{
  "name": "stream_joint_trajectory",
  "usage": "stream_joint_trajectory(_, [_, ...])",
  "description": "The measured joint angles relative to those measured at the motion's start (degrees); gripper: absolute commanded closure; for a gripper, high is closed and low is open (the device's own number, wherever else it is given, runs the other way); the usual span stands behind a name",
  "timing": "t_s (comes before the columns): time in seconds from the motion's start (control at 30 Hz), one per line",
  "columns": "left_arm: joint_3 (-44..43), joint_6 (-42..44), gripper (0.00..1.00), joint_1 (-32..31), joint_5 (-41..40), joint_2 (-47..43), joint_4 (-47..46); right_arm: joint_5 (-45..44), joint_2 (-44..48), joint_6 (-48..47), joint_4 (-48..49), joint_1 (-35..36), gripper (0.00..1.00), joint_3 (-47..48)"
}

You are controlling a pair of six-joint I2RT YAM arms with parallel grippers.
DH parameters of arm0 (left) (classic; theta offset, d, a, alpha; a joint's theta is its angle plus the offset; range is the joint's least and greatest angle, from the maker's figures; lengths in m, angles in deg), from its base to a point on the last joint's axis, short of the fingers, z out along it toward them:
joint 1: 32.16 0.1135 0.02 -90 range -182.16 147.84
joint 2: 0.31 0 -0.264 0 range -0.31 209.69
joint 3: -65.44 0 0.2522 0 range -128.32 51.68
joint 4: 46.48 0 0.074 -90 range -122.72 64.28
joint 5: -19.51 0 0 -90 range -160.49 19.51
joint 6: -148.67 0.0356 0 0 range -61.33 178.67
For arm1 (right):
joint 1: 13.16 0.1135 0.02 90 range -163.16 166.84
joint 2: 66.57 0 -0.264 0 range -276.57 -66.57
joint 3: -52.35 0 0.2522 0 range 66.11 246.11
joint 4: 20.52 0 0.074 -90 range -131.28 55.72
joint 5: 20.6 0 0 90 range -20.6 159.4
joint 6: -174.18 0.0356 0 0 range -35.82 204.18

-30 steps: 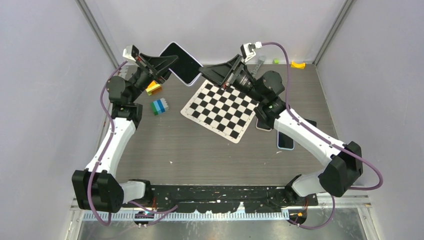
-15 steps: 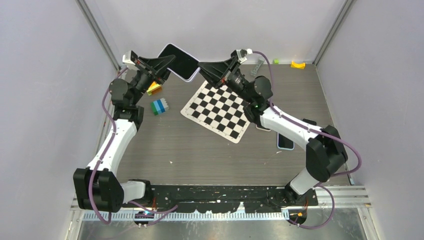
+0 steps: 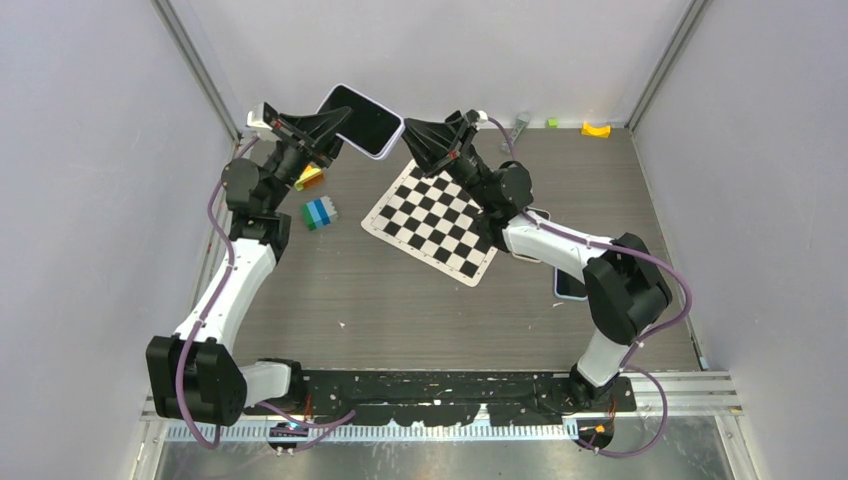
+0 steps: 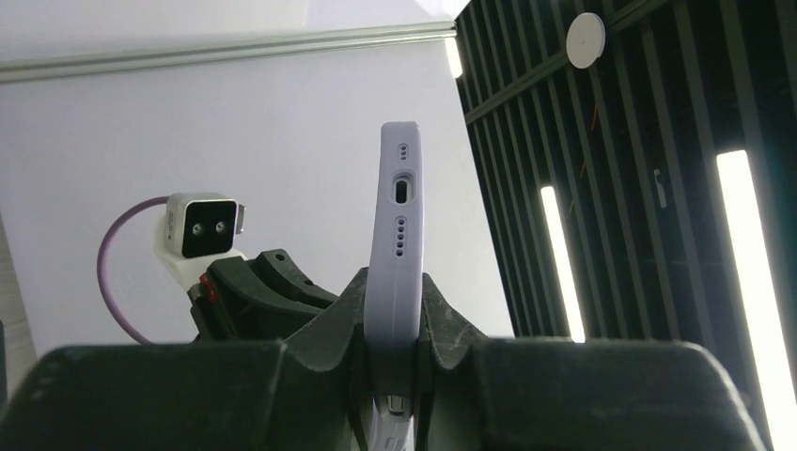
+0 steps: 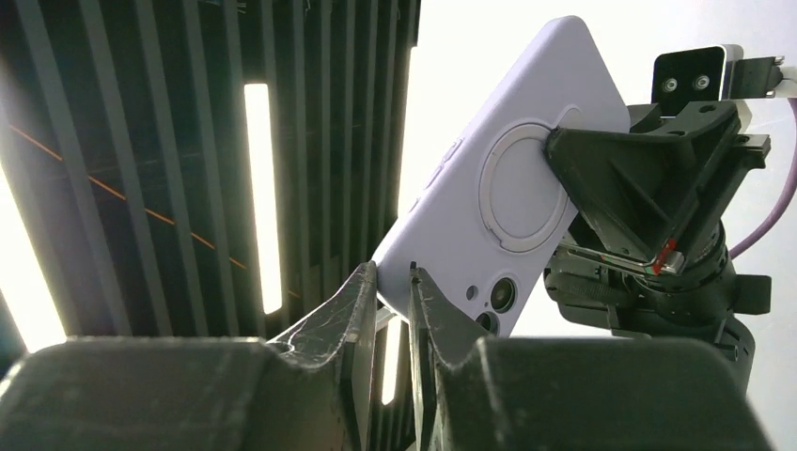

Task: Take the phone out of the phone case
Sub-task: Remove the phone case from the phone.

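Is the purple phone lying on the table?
No, the left jaws grip the phone up in the air, ceiling behind it.

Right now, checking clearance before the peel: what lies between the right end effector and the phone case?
Nothing. The right wrist view shows the right end effector right at a corner of the lilac phone case.
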Motion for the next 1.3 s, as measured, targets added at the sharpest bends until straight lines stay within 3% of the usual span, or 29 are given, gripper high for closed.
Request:
stream_joint_trajectory(0.23, [0.00,-0.98,1.00,-0.11,-0.92,-0.07,-0.44,0.57,2.95,-2.29,-8.22,-0.22,0.98,1.16])
stream_joint_trajectory(0.4, [0.17,-1.95,1.00,-0.35,-0.50,-0.31,-1.46,0.81,7.10,-10.45,-14.75,-0.46,0.42,1.20])
stream_joint_trajectory(0.47, [0.63,-1.88,1.00,-1.01,0.52,-0.92,-2.38,0.55,7.89,-12.28,-15.43,-0.63,0.32,0.33])
stream_joint_trajectory(0.73, [3.69,-1.57,1.00,-1.03,3.08,-3.28,-3.10,0.48,9.07,-18.51,-18.40,-2.73,0.32,-2.84])
stream_joint_trajectory(1.13, [4.02,0.39,1.00,-1.03,4.37,-3.34,-1.92,3.21,15.08,-32.59,-33.57,-0.24,0.28,-0.07])
stream_joint_trajectory(1.3, [4.02,1.20,1.00,-1.03,4.28,-3.39,-1.09,3.52,16.65,-35.93,-35.56,0.11,0.34,-0.04])
